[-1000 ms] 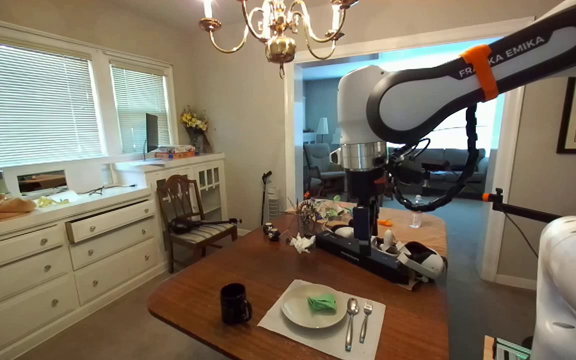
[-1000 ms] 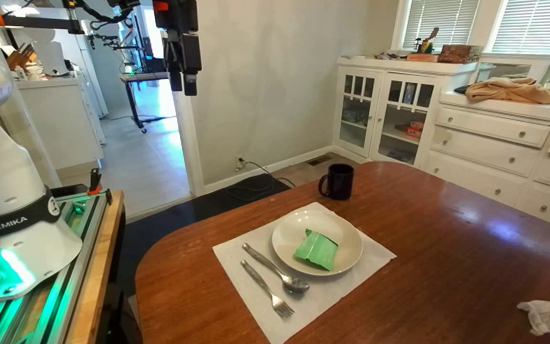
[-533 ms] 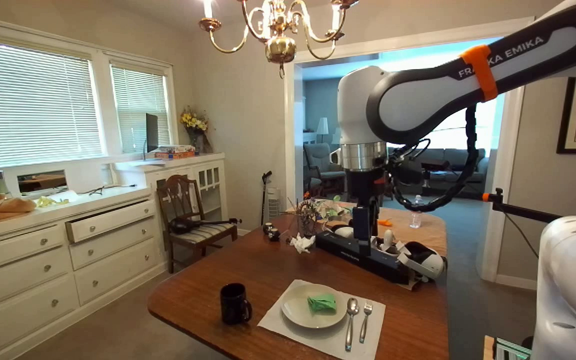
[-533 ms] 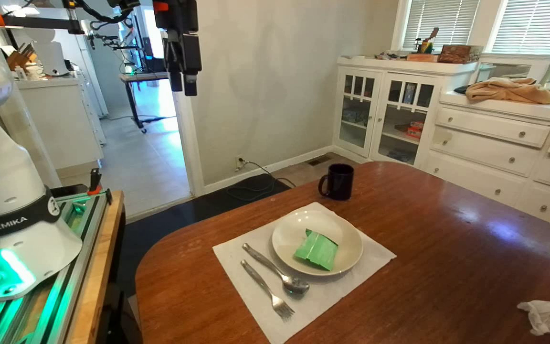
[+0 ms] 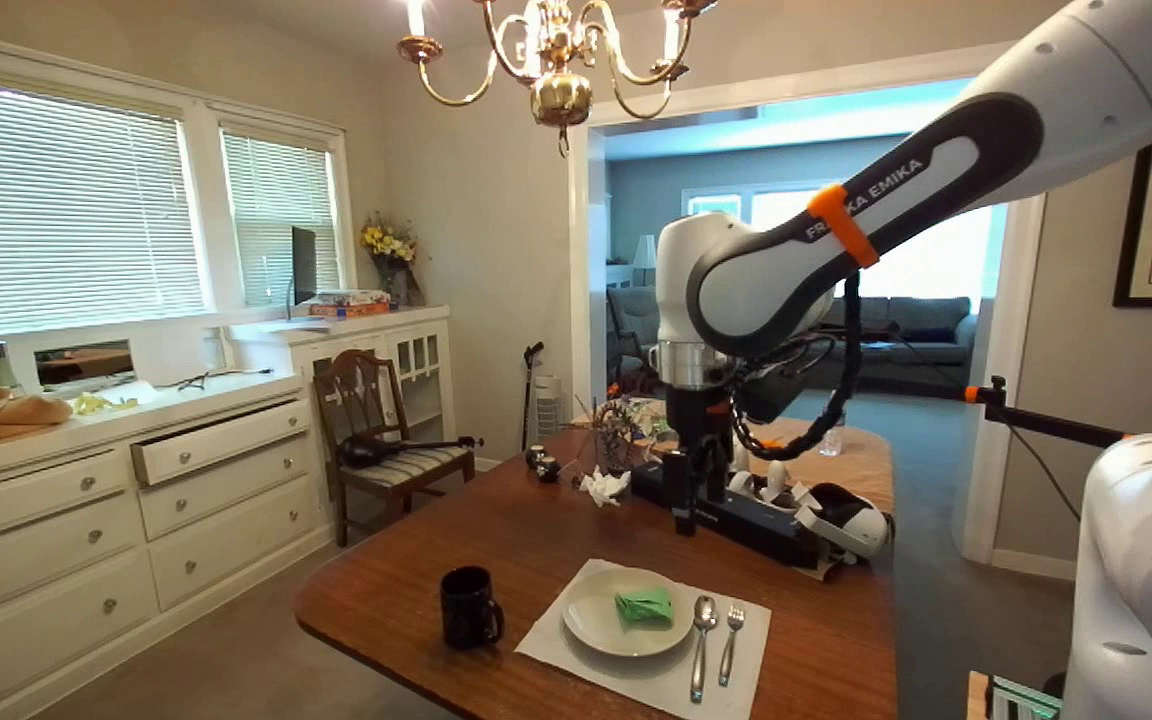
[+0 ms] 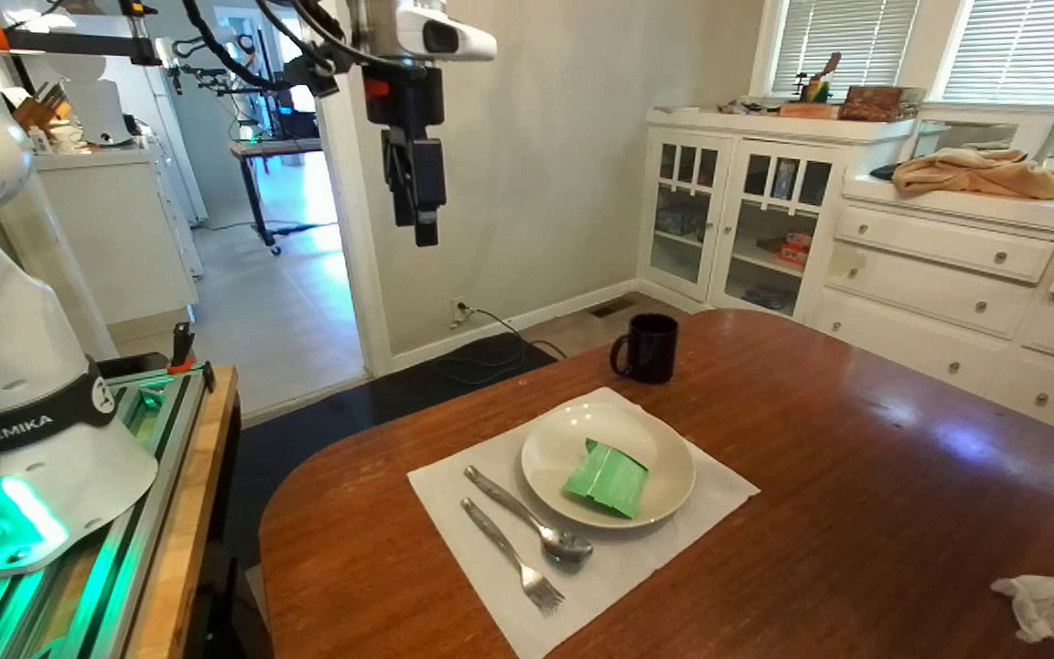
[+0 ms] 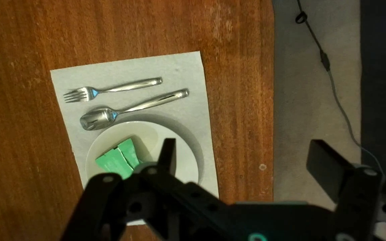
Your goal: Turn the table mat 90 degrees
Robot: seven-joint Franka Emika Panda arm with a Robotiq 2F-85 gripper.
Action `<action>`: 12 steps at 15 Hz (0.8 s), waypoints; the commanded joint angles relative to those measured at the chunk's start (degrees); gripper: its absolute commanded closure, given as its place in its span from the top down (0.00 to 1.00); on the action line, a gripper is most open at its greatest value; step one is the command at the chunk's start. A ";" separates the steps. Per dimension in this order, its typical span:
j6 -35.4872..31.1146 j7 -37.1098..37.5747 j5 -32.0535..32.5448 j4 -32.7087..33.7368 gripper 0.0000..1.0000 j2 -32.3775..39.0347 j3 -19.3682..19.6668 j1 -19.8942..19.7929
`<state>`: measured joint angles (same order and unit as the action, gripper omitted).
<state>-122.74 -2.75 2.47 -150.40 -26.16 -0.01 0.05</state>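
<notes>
The table mat (image 7: 186,72) is a pale grey-white rectangle lying flat on the wooden table. It shows in both exterior views (image 5: 651,682) (image 6: 715,490). On it are a white plate (image 7: 152,130) with a green packet (image 7: 114,161), a spoon (image 7: 146,103) and a fork (image 7: 126,87). My gripper (image 7: 243,145) is open and empty, its fingers wide apart, high above the table. In the wrist view one finger overlaps the plate and the other overlaps the floor beyond the table edge; the near end of the mat is partly hidden. The gripper (image 6: 415,236) hangs pointing down.
A black mug (image 6: 650,348) stands on the table close to the mat. Further along are a crumpled white tissue (image 5: 604,486), a long black box (image 5: 766,535) and a white headset (image 5: 861,520). A brass chandelier (image 5: 561,98) hangs over the table.
Between half a second ago and now the arm has reached out and come lower. The gripper has moved leftward or rightward depending on the exterior view, and turned. The mat has not moved.
</notes>
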 commanded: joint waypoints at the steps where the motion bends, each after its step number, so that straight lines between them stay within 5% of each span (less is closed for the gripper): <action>1: -5.66 1.93 -0.94 0.47 1.00 7.90 1.49 -1.44; 12: -25.92 9.93 3.51 -2.00 1.00 24.83 3.37 -5.12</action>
<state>-144.07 2.79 2.72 -151.59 -5.37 3.58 -4.23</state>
